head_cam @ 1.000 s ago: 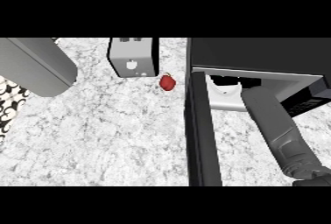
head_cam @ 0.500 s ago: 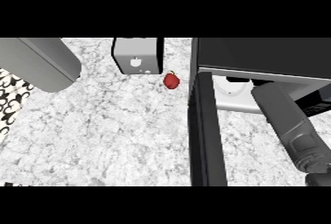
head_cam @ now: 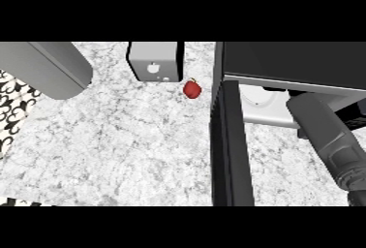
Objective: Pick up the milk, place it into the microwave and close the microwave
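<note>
The black microwave (head_cam: 293, 60) stands at the right with its door (head_cam: 227, 145) swung open, seen edge-on as a dark upright bar. Inside the pale cavity lies a white shape (head_cam: 259, 99); I cannot tell whether it is the milk. My right forearm (head_cam: 325, 135) rises from the lower right corner and ends at the cavity's mouth. Its hand is hidden under the microwave's top. A large grey object fills the upper left corner, and my left hand is out of the picture.
A grey toaster (head_cam: 154, 63) stands at the back of the marbled counter (head_cam: 121, 145). A small red fruit (head_cam: 191, 89) lies just left of the open door. A black-and-white patterned surface (head_cam: 10, 111) borders the left edge.
My right forearm has shifted to the right across the microwave's opening, showing more of the white shape inside. The door, toaster and red fruit have stayed put.
</note>
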Robot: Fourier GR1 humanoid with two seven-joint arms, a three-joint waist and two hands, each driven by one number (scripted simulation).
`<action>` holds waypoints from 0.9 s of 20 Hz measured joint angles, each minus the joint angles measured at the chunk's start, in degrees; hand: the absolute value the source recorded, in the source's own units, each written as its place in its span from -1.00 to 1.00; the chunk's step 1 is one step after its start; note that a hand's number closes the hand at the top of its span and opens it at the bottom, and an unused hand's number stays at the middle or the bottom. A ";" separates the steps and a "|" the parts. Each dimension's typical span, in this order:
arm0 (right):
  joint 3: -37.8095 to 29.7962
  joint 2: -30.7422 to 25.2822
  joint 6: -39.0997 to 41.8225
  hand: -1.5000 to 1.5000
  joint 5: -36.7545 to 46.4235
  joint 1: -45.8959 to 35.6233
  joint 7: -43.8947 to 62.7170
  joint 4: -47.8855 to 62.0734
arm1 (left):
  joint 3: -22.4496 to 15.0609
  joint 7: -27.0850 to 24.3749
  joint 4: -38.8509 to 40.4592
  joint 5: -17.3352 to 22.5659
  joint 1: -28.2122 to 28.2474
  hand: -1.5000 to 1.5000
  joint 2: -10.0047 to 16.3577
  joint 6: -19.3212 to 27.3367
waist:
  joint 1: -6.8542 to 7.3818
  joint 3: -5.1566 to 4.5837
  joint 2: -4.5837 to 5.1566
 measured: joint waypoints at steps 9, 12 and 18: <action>-0.95 1.50 7.10 -1.00 -1.10 -1.35 -5.45 -0.53 | -3.16 0.48 1.46 -2.44 -1.25 -1.00 0.59 -2.29 | -0.37 0.11 -0.14; -2.32 1.85 10.71 -1.00 -2.59 -1.56 -6.81 -0.47 | -4.45 0.37 1.93 -2.65 -1.59 -1.00 0.70 -3.49 | -0.63 0.12 -0.25; -5.84 2.54 19.35 -1.00 -6.51 -0.64 -11.21 -0.86 | -7.32 -0.19 2.77 -3.66 -2.29 -1.00 0.79 -6.11 | -1.87 0.06 -0.82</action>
